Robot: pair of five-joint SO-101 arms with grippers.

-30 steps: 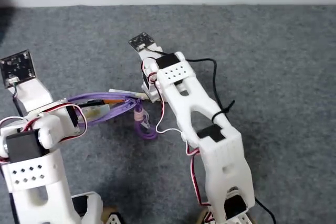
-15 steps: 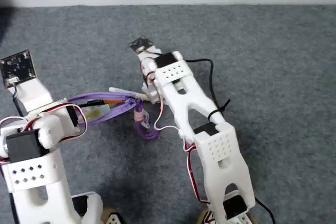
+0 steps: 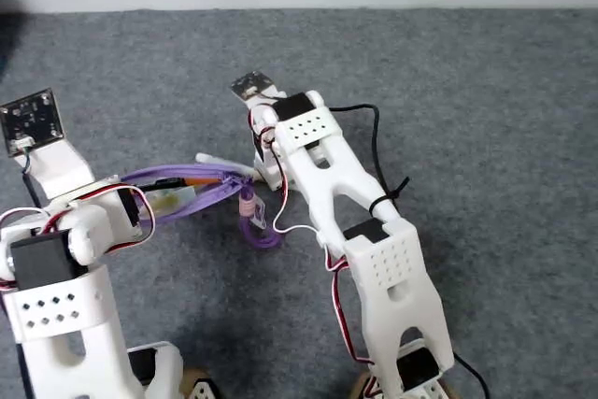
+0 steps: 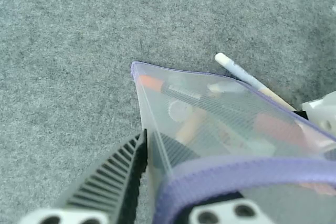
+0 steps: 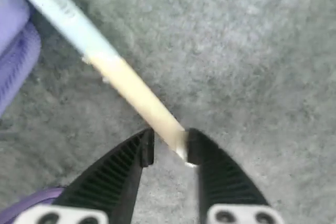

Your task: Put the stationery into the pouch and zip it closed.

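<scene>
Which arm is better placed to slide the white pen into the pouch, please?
Right. The right gripper is open around the end of the pen, which points toward the pouch, while the left gripper is shut on the pouch, holding it.

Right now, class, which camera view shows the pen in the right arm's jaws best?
The right wrist view. The pen runs close and unobstructed from the right gripper, whose open jaws are around its cream end. The left wrist view shows its pale part beyond the pouch. In the high view its white tip pokes past the arm.
</scene>
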